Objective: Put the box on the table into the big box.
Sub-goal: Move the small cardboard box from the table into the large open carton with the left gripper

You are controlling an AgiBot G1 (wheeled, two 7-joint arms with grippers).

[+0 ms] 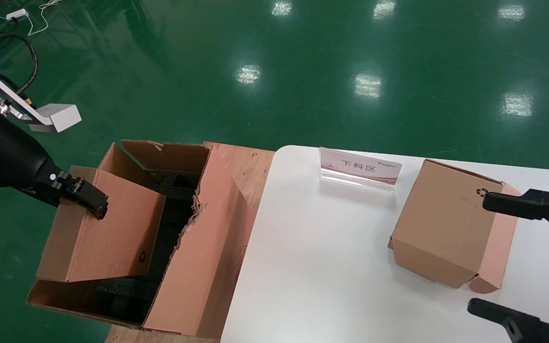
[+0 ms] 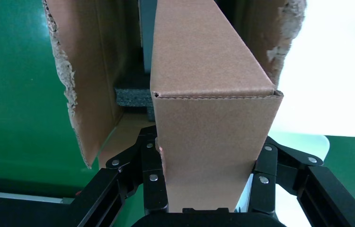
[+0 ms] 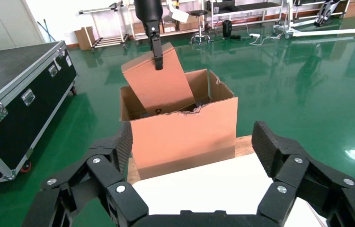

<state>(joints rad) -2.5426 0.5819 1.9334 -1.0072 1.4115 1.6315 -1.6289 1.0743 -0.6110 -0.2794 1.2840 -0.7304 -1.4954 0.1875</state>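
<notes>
My left gripper (image 1: 97, 207) is shut on the top edge of the flat, slim brown box (image 1: 112, 233) and holds it tilted, its lower part down inside the big box (image 1: 208, 247). In the left wrist view the fingers (image 2: 154, 177) clamp both wide faces of the box (image 2: 213, 94), with the big box's torn wall (image 2: 85, 94) and black foam (image 2: 130, 94) beyond. The right wrist view shows the box (image 3: 159, 82) dipping behind the big box's ragged rim (image 3: 185, 137). My right gripper (image 1: 479, 255) is open and empty over the white table (image 1: 322, 267).
A chunkier cube-like cardboard box (image 1: 446, 224) sits on the table's right side, beside my right gripper. A clear sign stand (image 1: 360, 169) stands at the table's back. The big box rests on a wooden board (image 1: 250, 162). A black flight case (image 3: 14, 94) stands on the green floor.
</notes>
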